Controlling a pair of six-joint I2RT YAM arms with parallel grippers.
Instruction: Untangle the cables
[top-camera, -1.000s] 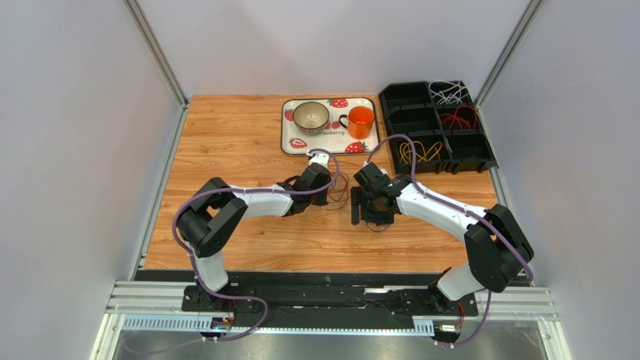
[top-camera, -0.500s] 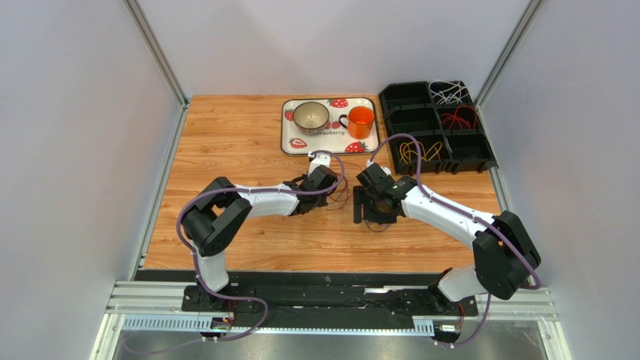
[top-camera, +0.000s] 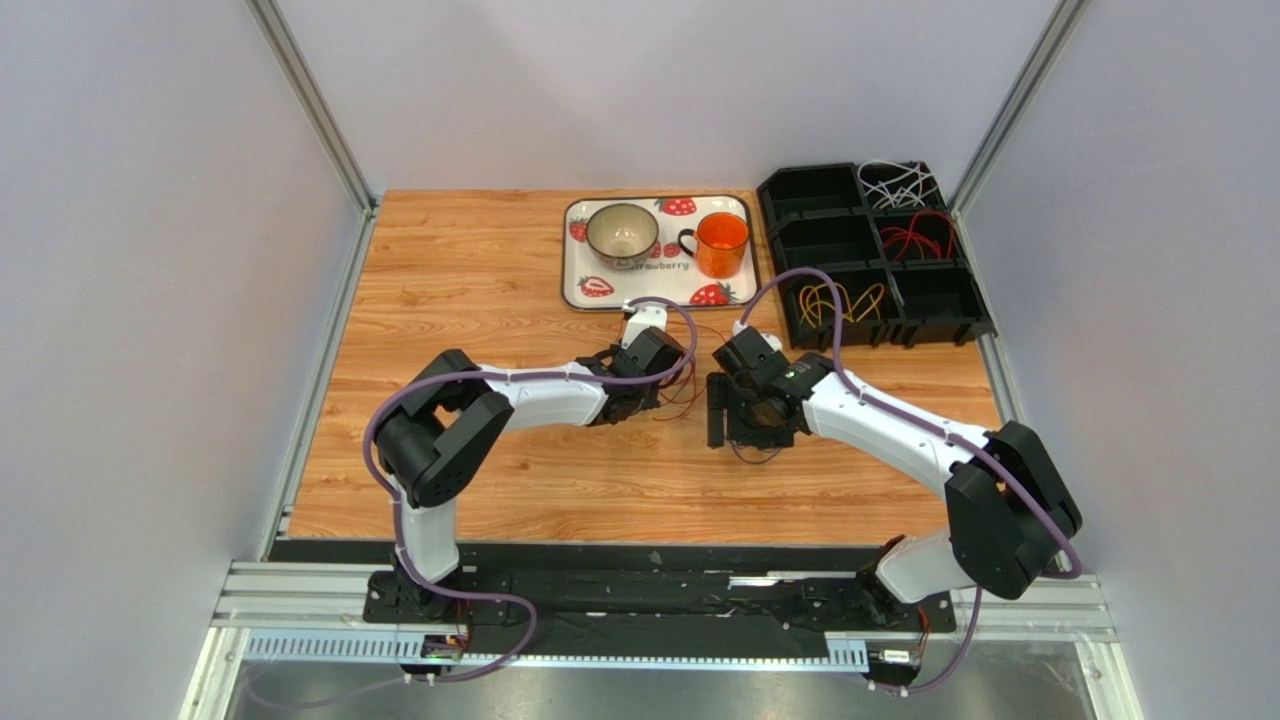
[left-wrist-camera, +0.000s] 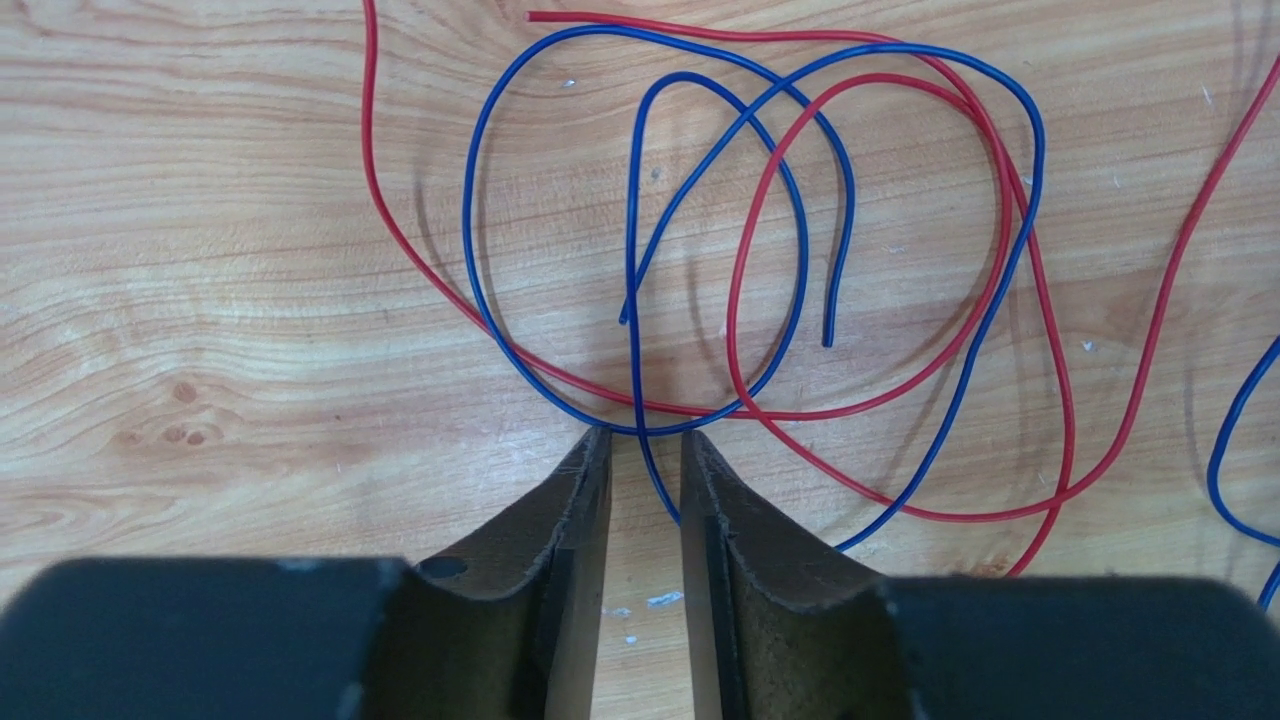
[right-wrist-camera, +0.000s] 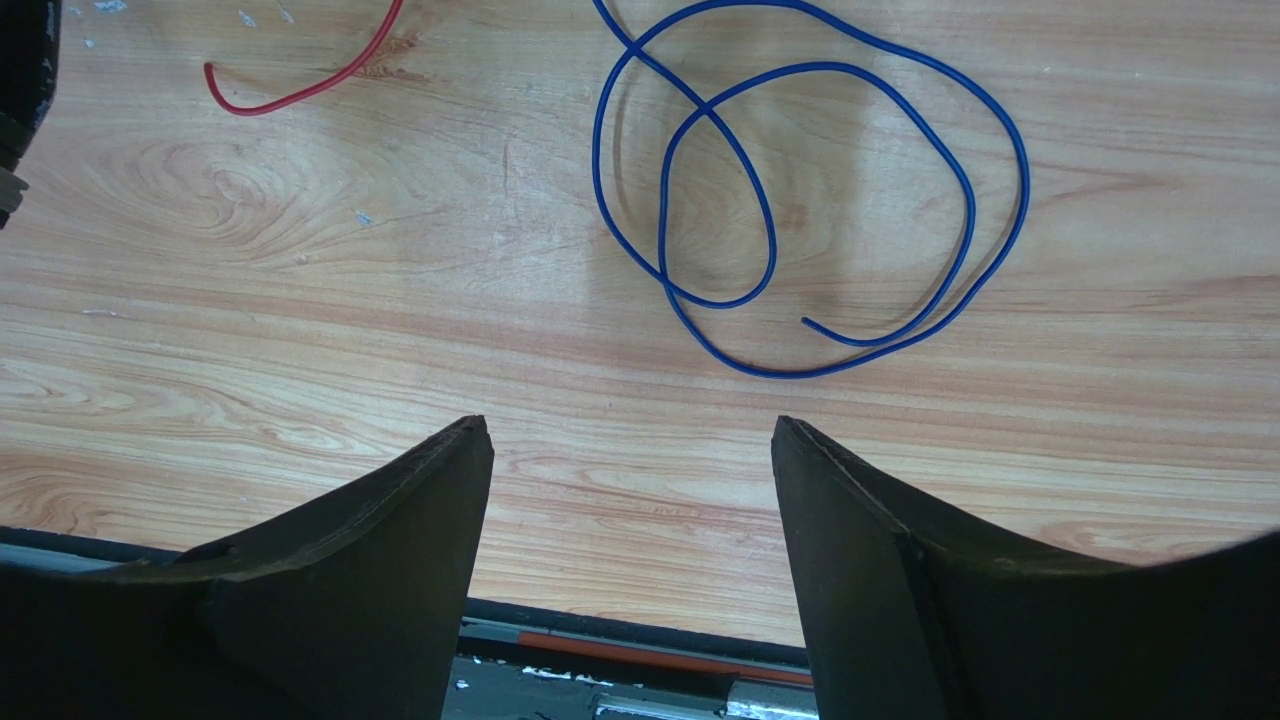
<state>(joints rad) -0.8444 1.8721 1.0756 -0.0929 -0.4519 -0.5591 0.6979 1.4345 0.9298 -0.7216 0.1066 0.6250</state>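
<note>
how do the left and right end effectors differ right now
The left end effector has jaws nearly together; the right end effector has them wide apart. Left has a blue cable running into its gap; right has nothing between, a blue loop lying ahead. Both face the wooden table.

At the far edge of the wooden table (top-camera: 451, 270) sits a strawberry-print tray (top-camera: 580, 258), with a beige bowl (top-camera: 621, 231) on its left and an orange mug (top-camera: 723, 240) on its right. A black compartment organizer (top-camera: 812, 191) lies just right of it.

Left pincer (left-wrist-camera: 646, 437) narrowly parted, right pincer (right-wrist-camera: 630, 426) wide
</note>
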